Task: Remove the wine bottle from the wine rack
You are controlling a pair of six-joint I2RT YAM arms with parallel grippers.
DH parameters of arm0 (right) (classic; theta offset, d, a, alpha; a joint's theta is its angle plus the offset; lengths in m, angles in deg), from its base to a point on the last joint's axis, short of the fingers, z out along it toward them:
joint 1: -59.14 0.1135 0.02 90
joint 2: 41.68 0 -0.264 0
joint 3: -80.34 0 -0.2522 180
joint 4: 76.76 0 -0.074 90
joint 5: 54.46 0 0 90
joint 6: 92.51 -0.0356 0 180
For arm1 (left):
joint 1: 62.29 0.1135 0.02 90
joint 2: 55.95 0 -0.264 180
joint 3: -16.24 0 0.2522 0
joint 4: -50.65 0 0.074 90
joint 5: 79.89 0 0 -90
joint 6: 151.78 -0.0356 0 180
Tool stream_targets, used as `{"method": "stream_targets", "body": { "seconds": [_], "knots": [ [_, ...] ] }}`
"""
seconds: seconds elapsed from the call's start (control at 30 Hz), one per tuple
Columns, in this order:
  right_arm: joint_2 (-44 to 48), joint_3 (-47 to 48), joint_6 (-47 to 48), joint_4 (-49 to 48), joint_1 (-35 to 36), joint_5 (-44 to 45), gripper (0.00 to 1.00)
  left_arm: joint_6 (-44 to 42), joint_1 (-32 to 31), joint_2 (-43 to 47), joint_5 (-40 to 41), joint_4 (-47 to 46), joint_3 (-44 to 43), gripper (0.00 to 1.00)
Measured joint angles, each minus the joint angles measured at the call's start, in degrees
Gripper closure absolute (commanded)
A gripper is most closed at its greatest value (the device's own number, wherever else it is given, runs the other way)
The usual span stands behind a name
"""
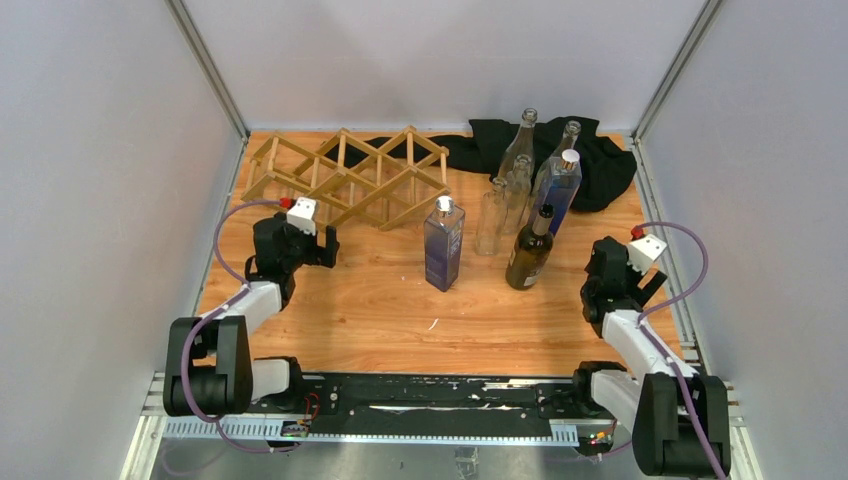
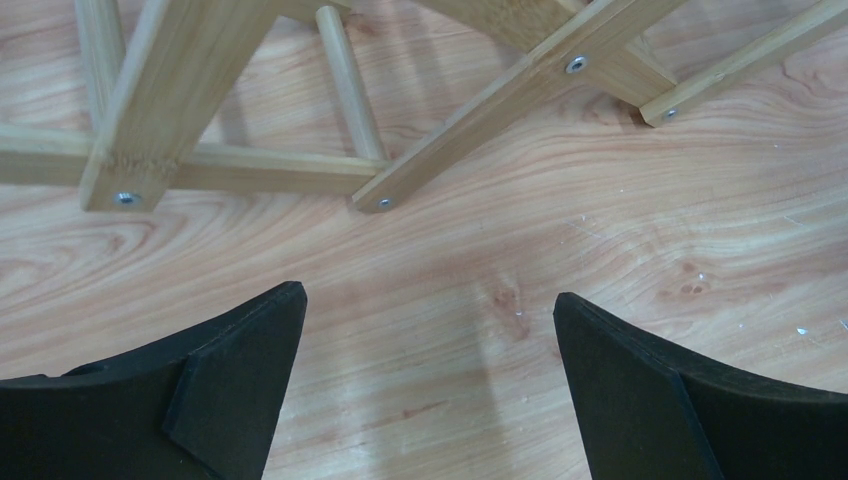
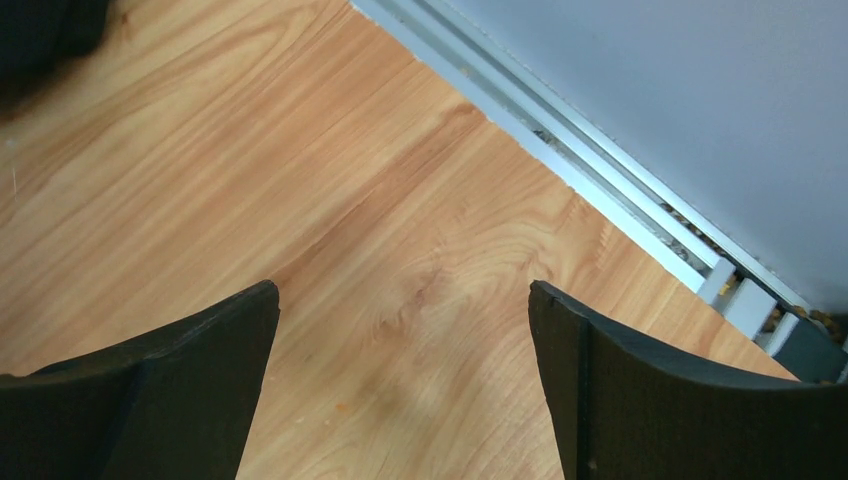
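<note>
1. Your rack point(image 1: 378, 185) sits at the back left of the surface point(image 1: 380, 320), its slats crossing into diamond openings.
2. Every bottle you can see stands upright on the surface to the right of the rack or in front of it, and none touches it.
3. The nearest to the rack is a square blue bottle point(image 1: 443, 250), near the middle of the surface and just in front of the rack's right end.
4. A dark bottle point(image 1: 528, 255) stands further right. Behind it is a cluster of clear bottles point(image 1: 492, 215) and a tall blue one with a white cap point(image 1: 557, 185).
5. A black cloth point(image 1: 600, 165) lies crumpled in the back right corner, behind that cluster.
6. Your left claw point(image 2: 428, 295) is spread wide, its jaws well apart over bare wood. In its wrist view the rack's slat ends lie just ahead of the fingertips, not touching them.
7. From above, the left arm reaches forward along the left side and ends just in front of the rack's near left part.
8. Your right claw point(image 3: 400, 290) is also spread wide over bare wood. It points toward the metal rail point(image 3: 600, 190) at the right wall and is well apart from the bottles.
</note>
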Motion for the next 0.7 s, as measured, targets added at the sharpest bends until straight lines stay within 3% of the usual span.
{"method": "stream_targets", "body": {
  "seconds": [0.5,0.7],
  "knots": [
    [-11.61,-1.73,9.11,-21.81,-0.13,-13.97,0.09,3.26,0.0,-0.57,3.61,-18.08,4.87,0.0],
    [-13.73,-4.28,12.35,-30.93,-0.13,-18.25,0.03,4.74,0.0,-4.33,3.65,-30.77,12.5,0.0]
  ]
}}
